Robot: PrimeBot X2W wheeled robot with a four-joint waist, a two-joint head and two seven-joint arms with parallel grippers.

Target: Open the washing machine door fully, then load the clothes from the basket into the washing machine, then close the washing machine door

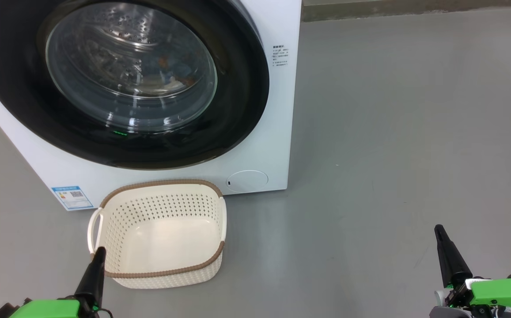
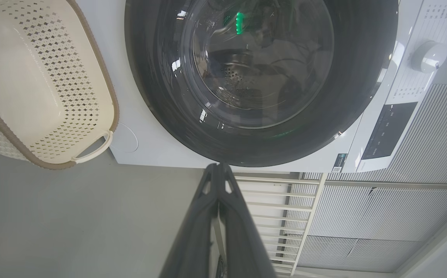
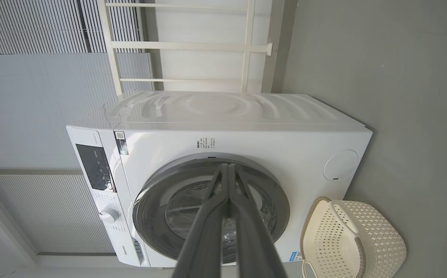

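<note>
The washing machine (image 1: 255, 145) fills the upper left of the head view, and its glossy black door (image 1: 25, 101) sits flush against the front. Through the glass porthole I make out pale fabric with orange patches, the clothes (image 1: 171, 75), inside the drum. The cream basket (image 1: 162, 234) stands on the floor in front of the machine with nothing in it. My left gripper (image 1: 99, 251) is shut, its tip just beside the basket's left rim. My right gripper (image 1: 438, 229) is shut, far to the right over bare floor. Both wrist views show the door (image 2: 169, 96) (image 3: 146, 208) and the basket (image 2: 34, 77) (image 3: 362, 239).
Grey floor (image 1: 392, 132) stretches wide to the right of the machine. A round white flap (image 1: 247, 180) and a blue label (image 1: 72, 197) sit low on the machine's front. The control panel and dial (image 3: 108, 214) are at its top. White railing (image 3: 192, 46) and ribbed wall panels stand behind it.
</note>
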